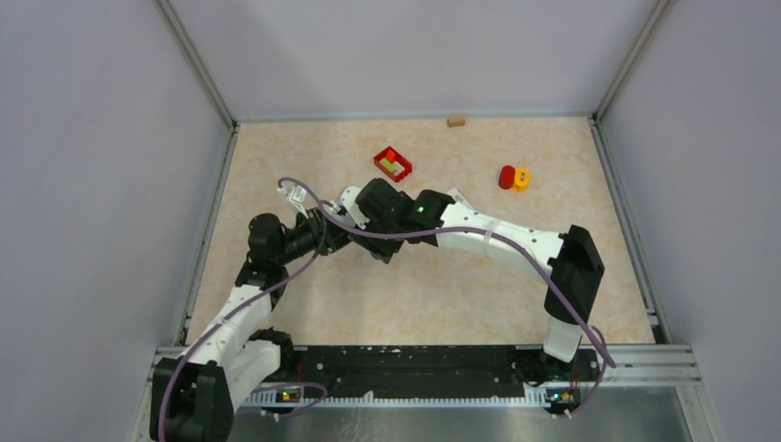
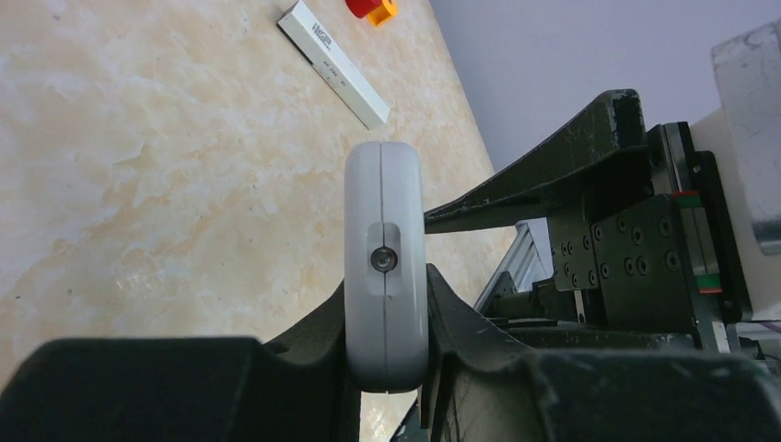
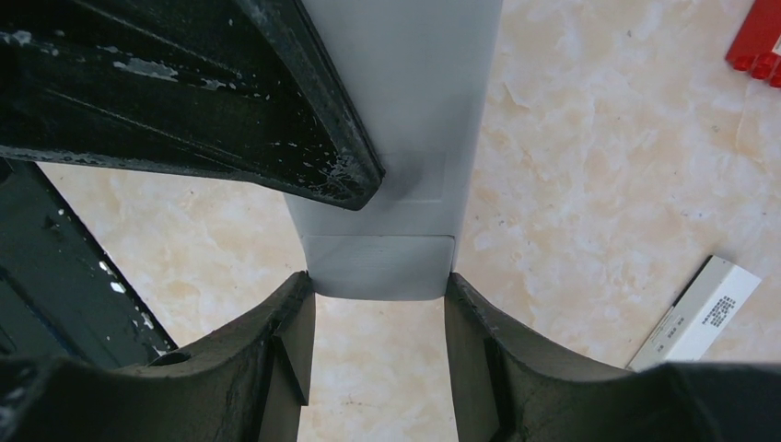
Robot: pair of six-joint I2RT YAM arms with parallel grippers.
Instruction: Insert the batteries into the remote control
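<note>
Hiding beneath the two meeting wrists in the overhead view, the remote control (image 2: 385, 230) shows only to the wrist cameras, and never whole. The left pincer (image 2: 387, 287) is clamped on its flat faces at one end. The right pincer (image 3: 376, 285) is clamped across its width. A white bar (image 3: 695, 316) lies on the counter (image 2: 138, 184) nearby. Farther back sit a red tray (image 1: 392, 164), contents too small to name, a red-and-orange piece (image 1: 513, 178) and a wooden block (image 1: 456, 121).
</note>
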